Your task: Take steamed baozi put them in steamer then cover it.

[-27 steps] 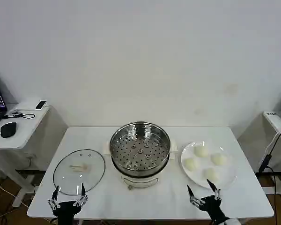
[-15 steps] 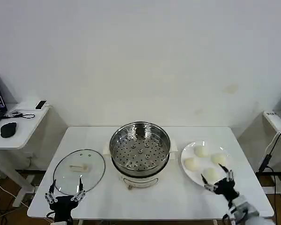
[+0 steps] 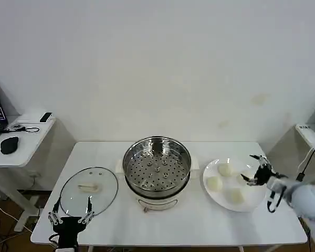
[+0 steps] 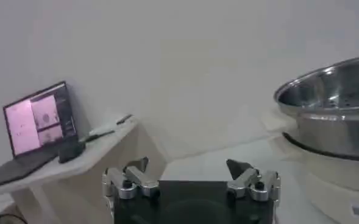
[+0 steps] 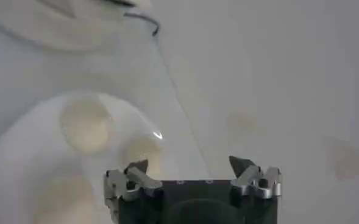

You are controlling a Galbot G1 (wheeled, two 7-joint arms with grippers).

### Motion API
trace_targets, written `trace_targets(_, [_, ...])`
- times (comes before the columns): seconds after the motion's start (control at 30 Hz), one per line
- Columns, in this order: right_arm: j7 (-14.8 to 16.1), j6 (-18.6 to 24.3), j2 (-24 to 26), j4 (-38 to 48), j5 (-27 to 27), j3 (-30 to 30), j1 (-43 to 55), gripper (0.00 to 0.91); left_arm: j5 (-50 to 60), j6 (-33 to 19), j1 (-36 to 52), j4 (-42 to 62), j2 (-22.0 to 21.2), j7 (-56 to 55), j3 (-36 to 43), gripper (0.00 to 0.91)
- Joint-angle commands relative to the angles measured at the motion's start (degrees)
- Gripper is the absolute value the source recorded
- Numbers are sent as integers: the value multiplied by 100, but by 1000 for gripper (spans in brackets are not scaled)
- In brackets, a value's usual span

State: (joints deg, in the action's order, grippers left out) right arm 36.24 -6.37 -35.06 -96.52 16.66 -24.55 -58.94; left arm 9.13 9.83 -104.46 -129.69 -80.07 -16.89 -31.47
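Observation:
Several pale steamed baozi (image 3: 225,169) lie on a white plate (image 3: 253,198) at the table's right; the right wrist view has them (image 5: 85,125) to the left of the jaws. The steamer (image 3: 156,170) stands open at the table's middle, its perforated tray bare; its steel wall (image 4: 331,115) is also in the left wrist view. The glass cover (image 3: 88,191) lies flat on the table to its left. My right gripper (image 3: 253,170) (image 5: 191,163) hovers open over the plate's right side, well above the rightmost bun. My left gripper (image 3: 69,218) (image 4: 188,164) stands open at the table's front edge, near the cover's front rim.
A side desk (image 3: 21,134) with a mouse and an open laptop (image 4: 39,119) stands to the left of the table. Another desk edge with a hanging cable (image 3: 304,163) is at the right. Bare tabletop (image 3: 189,226) runs in front of the steamer.
My right gripper has risen from the table's front edge and swung right and back, out over the plate's right side. The left gripper has barely moved.

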Motion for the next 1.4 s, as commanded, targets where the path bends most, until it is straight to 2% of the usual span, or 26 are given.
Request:
trace_targets(0.03, [1830, 510, 813, 1339, 751, 2377, 2968, 907, 191, 13, -4, -97, -15, 66, -144, 907])
trace_targets(0.13, [2150, 682, 717, 1710, 715, 3341, 3868, 907, 193, -9, -25, -114, -33, 59, -204, 907])
trace_targets(0.17, [2282, 712, 620, 1927, 584, 3965, 4153, 907, 197, -35, -27, -106, -40, 60, -237, 907])
trace_targets(0.2, [2353, 691, 543, 2030, 475, 4203, 4385, 907, 210, -48, -24, -101, -44, 58, -257, 907])
trace_targets(0.27, [2367, 703, 301, 2304, 441, 4616, 4708, 907, 206, -54, -24, -100, -43, 57, -292, 907])
trace_targets(0.4, [2359, 657, -187, 2721, 203, 5102, 5099, 907, 178, -52, -4, -106, -35, 98, -339, 907])
trace_targets(0.5, [2312, 614, -440, 2909, 212, 5446, 5258, 907, 116, -32, 39, -99, -33, 140, -336, 907])
trace_targets(0.7, [2163, 468, -952, 3424, 197, 5630, 5350, 907, 106, -40, 103, -50, -49, 150, -351, 907])
trace_targets(0.83, [2066, 455, -1217, 3780, 418, 5712, 5317, 907, 81, -43, 129, -10, -23, 155, -399, 907])
trace_targets(1.17, [1942, 329, -1419, 4107, 687, 5656, 5202, 907, 53, -58, 146, 28, -15, 152, -467, 907])
trace_targets(1.4, [1859, 276, -1559, 4314, 825, 5566, 5107, 796, 45, -56, 147, 30, 27, 156, -510, 907])
